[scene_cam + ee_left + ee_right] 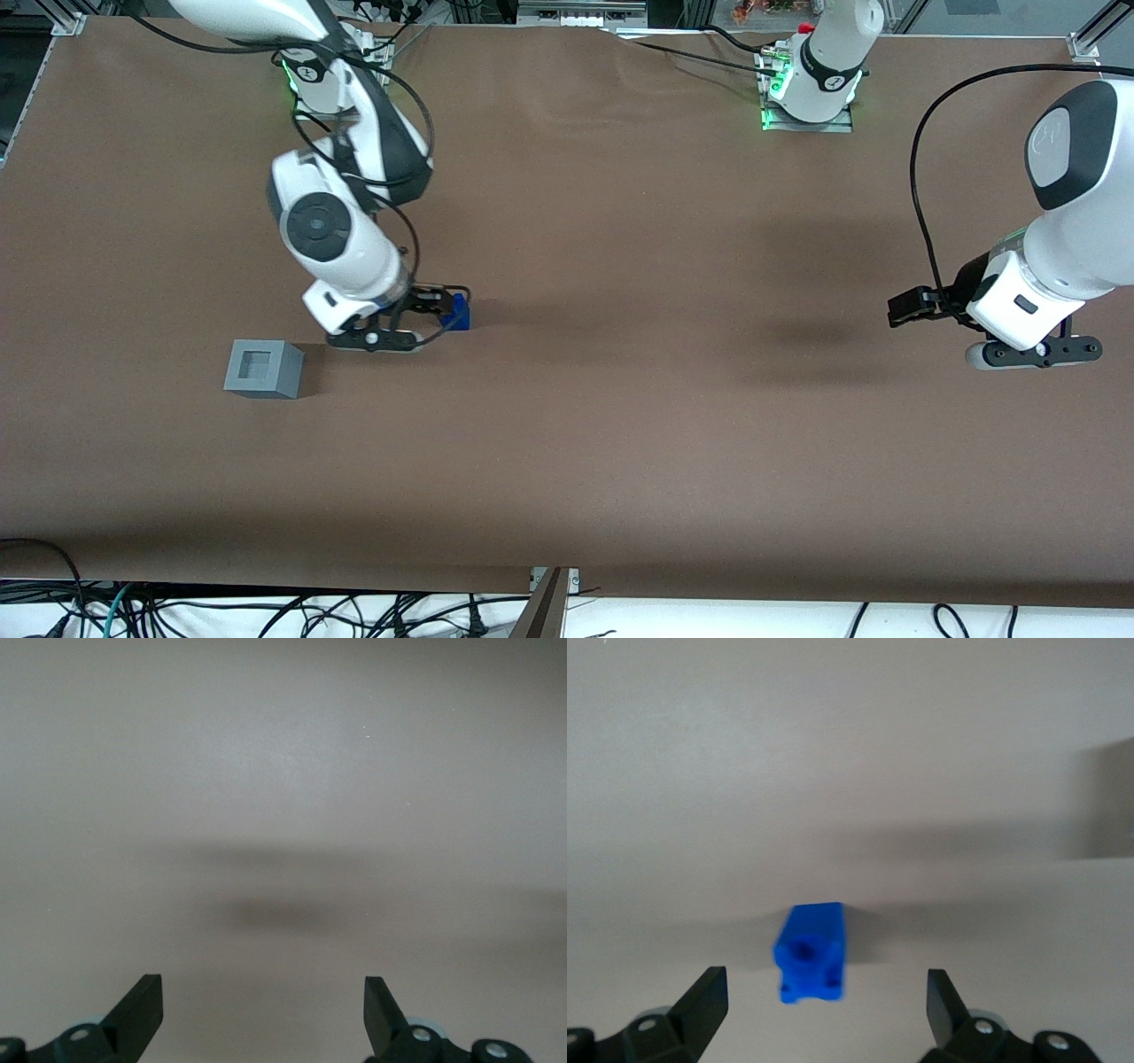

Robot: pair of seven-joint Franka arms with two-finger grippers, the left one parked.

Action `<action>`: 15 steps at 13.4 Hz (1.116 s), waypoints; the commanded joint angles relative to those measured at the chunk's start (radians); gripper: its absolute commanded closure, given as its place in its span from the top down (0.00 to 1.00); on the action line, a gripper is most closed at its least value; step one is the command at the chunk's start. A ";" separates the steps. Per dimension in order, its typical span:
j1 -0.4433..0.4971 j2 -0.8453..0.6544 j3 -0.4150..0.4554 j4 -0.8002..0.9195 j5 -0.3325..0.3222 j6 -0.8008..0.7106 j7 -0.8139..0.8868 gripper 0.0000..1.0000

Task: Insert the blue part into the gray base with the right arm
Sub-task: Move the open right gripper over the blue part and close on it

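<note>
I've got the right arm (341,226) well above the table (620,425), end effector (434,312) spread wide w/ the blue part (459,312) sitting below its fingers, not yet gripped. The part rests on the table, apart from both fingers as far as I can see. The gray base (263,369) stands alone nearer the front cam than the part, toward the working arm's end of the table, recess up and empty. So I judge 0 of the real steps done: grasp, lift, carry over, align and insert are all left; approach is still under way.

Front view gives me base and part together, so I can read the carry path. Right wrist view drops the base but shows the blue part (811,952) centred below the gap w/ clear space to each finger (700,1001), which the front view hides behind the end effector's linkage
</note>
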 commanded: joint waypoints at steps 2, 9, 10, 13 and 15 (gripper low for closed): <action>0.044 0.062 -0.010 0.006 -0.016 0.049 0.044 0.99; 0.064 0.076 -0.012 -0.121 -0.065 0.184 0.045 0.99; 0.066 0.076 -0.012 -0.123 -0.065 0.188 0.045 0.99; 0.066 0.084 -0.012 -0.128 -0.065 0.191 0.034 0.96; 0.067 0.085 -0.009 -0.128 -0.066 0.191 0.028 0.79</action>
